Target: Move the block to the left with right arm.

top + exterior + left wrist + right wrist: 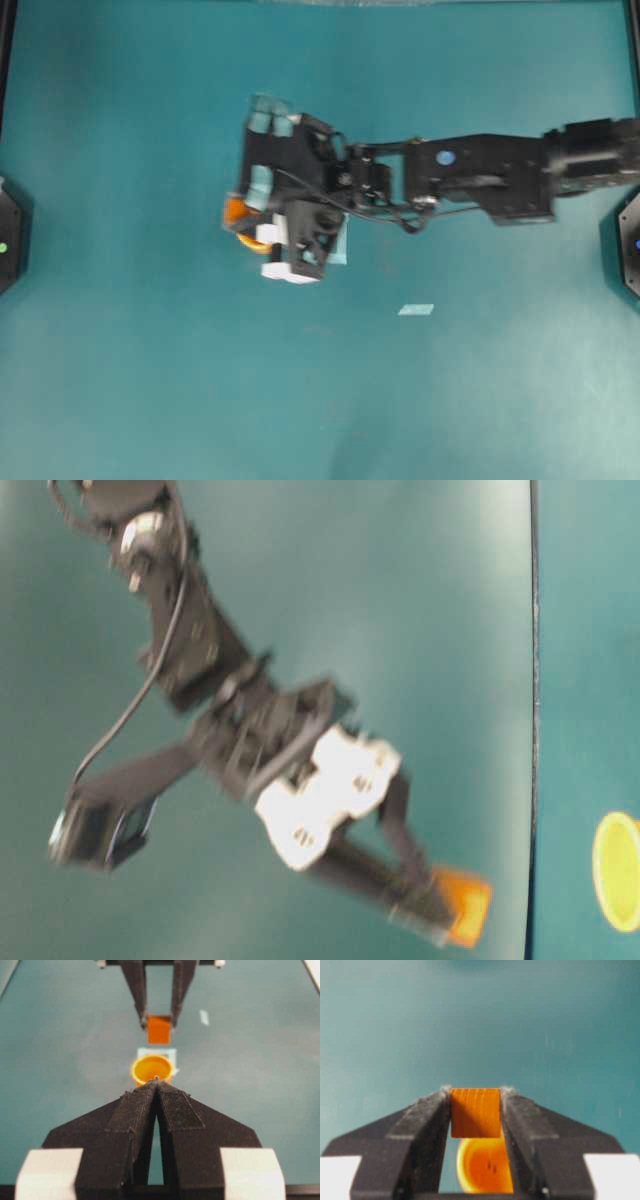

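1 block (475, 1112), small orange cube, pinched betw. the 2 fingers of the right gripper (475, 1105) and held above the teal table (150, 400), over the cup. 1 orange-yellow cup (152, 1069) on the table right under it, by a pale square patch (171, 1053). 1 small pale tape strip (416, 310) to the right, apart. Left gripper (156, 1085): jaws pressed together, nothing in them, well away from the cup. 2 arms total; right arm (480, 175) reaches in from the right.
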